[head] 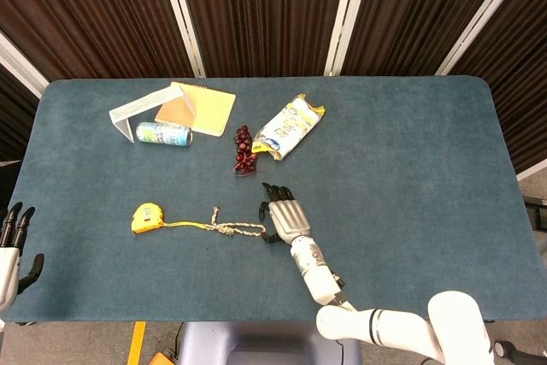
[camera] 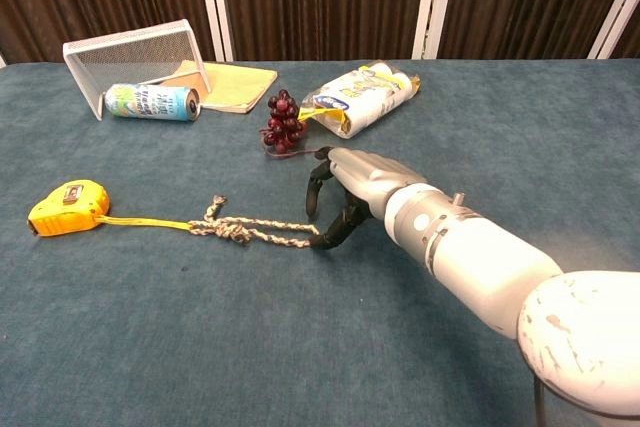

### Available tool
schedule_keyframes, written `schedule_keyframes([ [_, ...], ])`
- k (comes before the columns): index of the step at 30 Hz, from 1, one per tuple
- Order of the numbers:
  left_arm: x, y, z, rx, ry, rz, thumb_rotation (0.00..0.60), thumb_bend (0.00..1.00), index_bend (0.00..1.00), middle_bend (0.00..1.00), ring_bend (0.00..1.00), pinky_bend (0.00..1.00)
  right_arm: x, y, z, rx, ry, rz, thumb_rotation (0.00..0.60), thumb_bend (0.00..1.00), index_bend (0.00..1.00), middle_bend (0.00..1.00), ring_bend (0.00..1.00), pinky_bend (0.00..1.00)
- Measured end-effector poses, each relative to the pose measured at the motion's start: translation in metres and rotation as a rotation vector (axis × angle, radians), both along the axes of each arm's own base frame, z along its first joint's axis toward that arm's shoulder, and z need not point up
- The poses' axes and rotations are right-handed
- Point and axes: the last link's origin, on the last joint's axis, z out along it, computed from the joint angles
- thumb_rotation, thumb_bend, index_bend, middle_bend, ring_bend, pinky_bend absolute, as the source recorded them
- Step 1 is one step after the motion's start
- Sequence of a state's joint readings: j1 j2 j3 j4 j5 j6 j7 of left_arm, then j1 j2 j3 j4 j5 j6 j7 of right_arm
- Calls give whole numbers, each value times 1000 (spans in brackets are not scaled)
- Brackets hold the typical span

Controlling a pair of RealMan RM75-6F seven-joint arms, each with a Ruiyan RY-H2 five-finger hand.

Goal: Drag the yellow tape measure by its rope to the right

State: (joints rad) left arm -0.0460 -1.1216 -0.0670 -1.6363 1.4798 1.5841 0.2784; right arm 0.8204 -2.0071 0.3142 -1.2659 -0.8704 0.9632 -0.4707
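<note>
The yellow tape measure [head: 147,217] [camera: 68,206] lies on the blue table, left of centre. Its yellow tape runs right into a knotted, braided rope [head: 240,229] [camera: 262,232]. My right hand [head: 282,215] [camera: 352,190] hovers over the rope's right end, fingers apart and curved downward, with its fingertips [camera: 318,192] just above the end. The rope lies flat and nothing is held. My left hand [head: 12,245] stays at the table's left edge with its fingers spread; the chest view does not show it.
A bunch of dark grapes [head: 244,150] [camera: 282,121] and a snack bag [head: 289,126] [camera: 362,97] lie just beyond the right hand. At the back left are a can [head: 163,133], a wire basket [camera: 135,53] and a yellow notepad [head: 198,108].
</note>
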Motion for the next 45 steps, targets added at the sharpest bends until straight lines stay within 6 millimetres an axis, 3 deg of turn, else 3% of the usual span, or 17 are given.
schedule_keyframes([
  [23, 1, -1, 1, 13, 0, -1, 600, 404, 22, 0, 0, 25, 7, 5, -13, -29, 32, -54, 600, 400, 614, 120, 87, 0],
  [30, 2, -3, 2, 20, 0, -8, 600, 404, 22, 0, 0, 25, 12, 10, -15, 6, 15, -61, 600, 468, 766, 205, 122, 0],
  [38, 1, -3, 4, 28, -5, -7, 600, 405, 23, 0, 0, 25, 15, 9, -7, -18, -6, -41, 600, 554, 851, 231, 167, 0],
  [45, 0, -2, 5, 28, -15, 1, 600, 404, 23, 0, 0, 25, 8, 5, 16, -69, 7, -11, 600, 586, 867, 232, 177, 0],
])
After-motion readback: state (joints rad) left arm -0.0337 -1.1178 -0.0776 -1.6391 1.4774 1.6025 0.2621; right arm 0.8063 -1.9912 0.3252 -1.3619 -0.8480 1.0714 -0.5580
